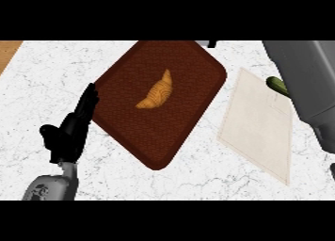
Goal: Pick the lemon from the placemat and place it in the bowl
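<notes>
The step in hand is judged to be the placing in the bowl; the empty beige placemat shows the lemon lifted. Reference landmark: the brown placemat (177, 127), which lies as a diamond on the white marble surface (45, 75). A croissant (156, 92) rests at the centre of the brown placemat and is not part of the task. Just right of the brown placemat lies a beige placemat (257, 127). At the far right edge of that mat, an olive-green rounded object shows, half hidden by the grey right forearm (309, 80); this is a zucchini, not the lemon. The right forearm runs up the view well right of the brown placemat and leaves the picture at the top. The right hand itself is out of view, so its state cannot be told. The left hand (69, 134) rests just left of the brown placemat, its fingers (87, 101) straight, released and holding nothing. The bowl is not visible. The next move calls for the right hand to finish placing the lemon in the bowl and draw away. The pick point on the beige placemat is in plain view and empty.
</notes>
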